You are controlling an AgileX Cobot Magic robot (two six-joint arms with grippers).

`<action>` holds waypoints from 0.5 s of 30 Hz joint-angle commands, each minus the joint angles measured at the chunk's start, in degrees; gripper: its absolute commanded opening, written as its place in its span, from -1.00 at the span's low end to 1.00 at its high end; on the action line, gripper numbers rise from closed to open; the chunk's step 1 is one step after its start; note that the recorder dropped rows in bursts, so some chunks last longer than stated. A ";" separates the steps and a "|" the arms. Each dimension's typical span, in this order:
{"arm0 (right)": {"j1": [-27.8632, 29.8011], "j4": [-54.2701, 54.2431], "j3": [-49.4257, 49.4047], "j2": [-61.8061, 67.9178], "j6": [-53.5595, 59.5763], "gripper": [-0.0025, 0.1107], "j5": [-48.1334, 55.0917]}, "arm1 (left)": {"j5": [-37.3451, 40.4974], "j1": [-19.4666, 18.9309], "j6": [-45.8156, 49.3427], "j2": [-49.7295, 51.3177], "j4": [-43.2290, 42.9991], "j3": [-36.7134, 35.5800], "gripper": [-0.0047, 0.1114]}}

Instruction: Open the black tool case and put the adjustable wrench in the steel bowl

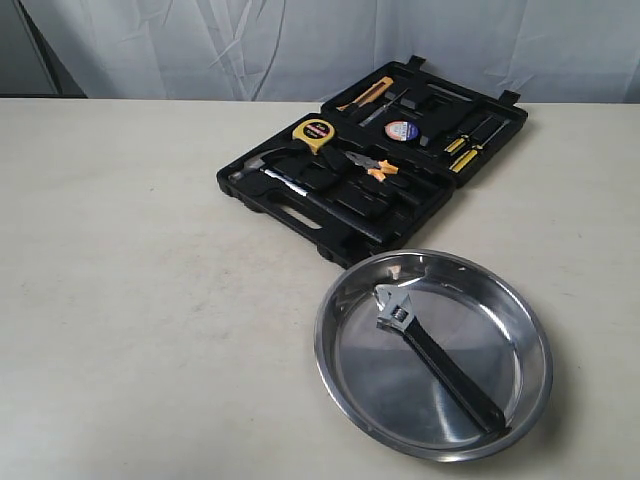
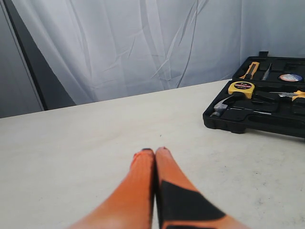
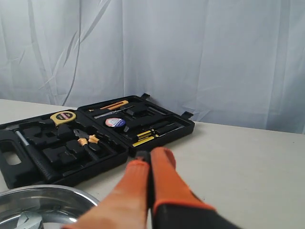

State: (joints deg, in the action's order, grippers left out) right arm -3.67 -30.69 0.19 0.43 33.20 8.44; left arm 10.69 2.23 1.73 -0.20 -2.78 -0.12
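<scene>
My left claw (image 2: 155, 151) has its orange fingers pressed together on nothing, held up over bare table (image 1: 130, 300) and well apart from the work. My right claw (image 3: 150, 155) is likewise closed and empty, hanging near the black tool case (image 1: 270, 208). The case lies open and flat, lid folded back. The adjustable wrench (image 1: 440, 360) lies inside the steel bowl (image 1: 365, 390), silver head toward the case and black handle running out to the bowl's near wall, so I judge the job done or all but done. The danger now is my own clumsiness. The bowl sits just beside the case's front corner, and a careless sweep of my right arm could knock its rim and send it skating on the smooth tabletop. Because the handle's end rides up against the sloped wall, a jolt might tip the wrench over the edge. Catching the open lid could drag the case into the bowl. As for writing, the yellow tape measure (image 1: 315, 133) carries a dark round label with a red band, and the roll (image 1: 402, 130) in the lid has a coloured face, but the lettering on both is too small to read. I see no brand on the case.
</scene>
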 commanded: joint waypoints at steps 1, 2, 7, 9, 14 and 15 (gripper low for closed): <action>0.34 0.55 -0.19 -0.43 0.25 -0.96 -0.02 | -0.34 0.21 -0.02 0.20 0.10 0.12 -0.91; 0.34 0.32 -0.19 -0.43 0.25 -0.96 -0.02 | -0.34 0.21 -0.02 0.20 0.10 0.12 -0.91; 0.34 0.15 -0.19 -0.43 0.25 -0.96 -0.02 | -0.34 0.21 -0.02 0.20 0.10 0.12 -0.91; 0.23 0.15 -0.19 -0.43 0.25 -0.96 -0.02 | -0.34 0.21 -0.02 0.20 0.10 0.12 -0.91; 0.23 0.15 -0.19 -0.43 0.25 -0.96 -0.02 | -0.34 0.21 -0.02 0.20 0.10 0.12 -0.91; 0.23 0.15 -0.19 -0.43 0.25 -0.96 -0.02 | -0.34 0.21 -0.02 0.20 0.10 0.12 -0.91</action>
State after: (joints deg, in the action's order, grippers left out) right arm -3.67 -30.69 0.09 0.33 33.20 8.44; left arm 10.69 2.23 1.73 -0.20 -2.78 -0.12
